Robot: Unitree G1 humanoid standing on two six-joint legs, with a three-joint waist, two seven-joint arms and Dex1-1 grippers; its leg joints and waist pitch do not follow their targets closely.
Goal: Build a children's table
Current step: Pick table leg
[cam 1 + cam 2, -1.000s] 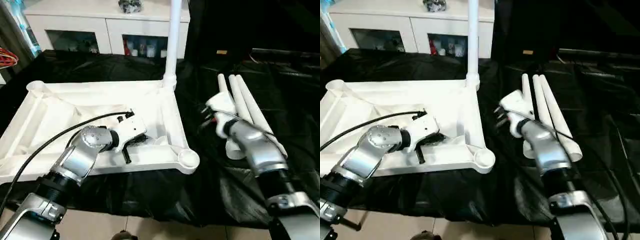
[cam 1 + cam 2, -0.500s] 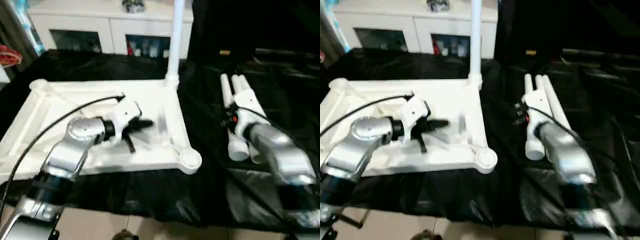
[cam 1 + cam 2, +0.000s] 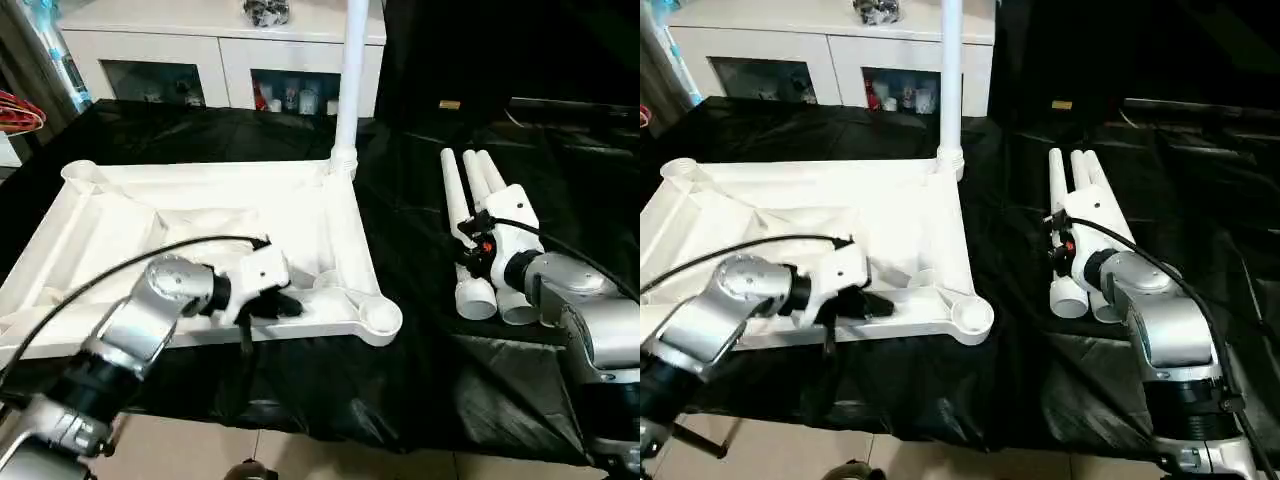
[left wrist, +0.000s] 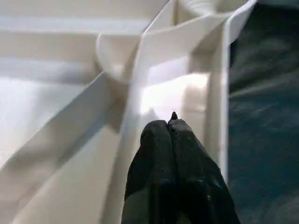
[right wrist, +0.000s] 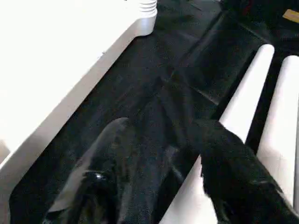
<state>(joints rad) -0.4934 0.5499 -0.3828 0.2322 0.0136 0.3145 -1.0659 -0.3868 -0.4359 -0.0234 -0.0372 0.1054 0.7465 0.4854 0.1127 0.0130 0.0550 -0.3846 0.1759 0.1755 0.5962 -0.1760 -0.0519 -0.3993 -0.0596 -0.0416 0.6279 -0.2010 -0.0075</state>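
the white table top lies upside down on a black cloth, rim raised, round sockets at its corners, one leg upright in the far socket. three loose tapered legs lie side by side on the cloth. behind stands a white cabinet with glass doors. the left gripper is closed and empty inside the rim; the right gripper is spread apart above the legs.
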